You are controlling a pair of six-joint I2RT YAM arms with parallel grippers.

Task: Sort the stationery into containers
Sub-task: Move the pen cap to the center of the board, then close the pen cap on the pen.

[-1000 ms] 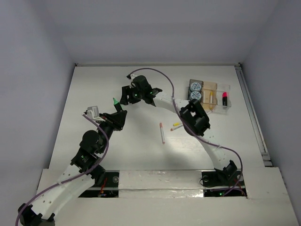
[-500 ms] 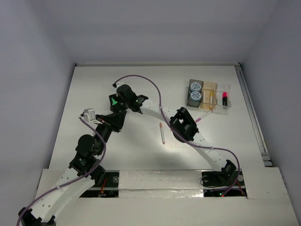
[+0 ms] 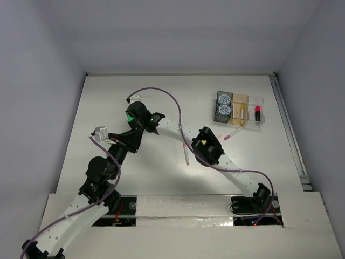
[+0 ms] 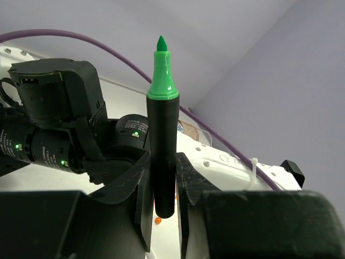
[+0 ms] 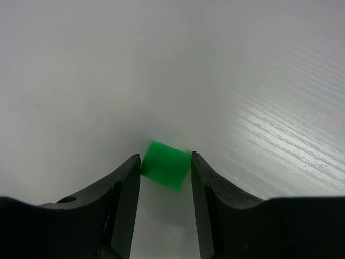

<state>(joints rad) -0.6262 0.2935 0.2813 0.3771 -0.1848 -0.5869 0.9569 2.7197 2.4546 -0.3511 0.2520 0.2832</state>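
My left gripper [image 4: 163, 162] is shut on a black highlighter [image 4: 163, 145] and holds it upright, bare green tip [image 4: 161, 75] on top. In the top view this gripper [image 3: 133, 131] is left of the table's centre, just under my right gripper [image 3: 132, 114]. The right wrist view shows the right gripper [image 5: 166, 156] with both fingertips touching a green cap end [image 5: 165, 164]. The containers [image 3: 253, 97] stand at the back right: a dark tray holds two blue-white rolls [image 3: 224, 104], a clear tray a pink-capped highlighter [image 3: 257, 113].
A pink-white pen [image 3: 186, 155] lies mid-table, partly under the right arm. A purple-tipped pen [image 3: 230, 134] lies just in front of the containers. The right arm's purple cable [image 3: 161, 91] loops over the table's back half. A metal rail [image 3: 288, 129] runs along the right edge.
My right arm has moved down to a small green object on the table, and its jaws have narrowed onto it. The left gripper has shifted slightly, still holding the highlighter.
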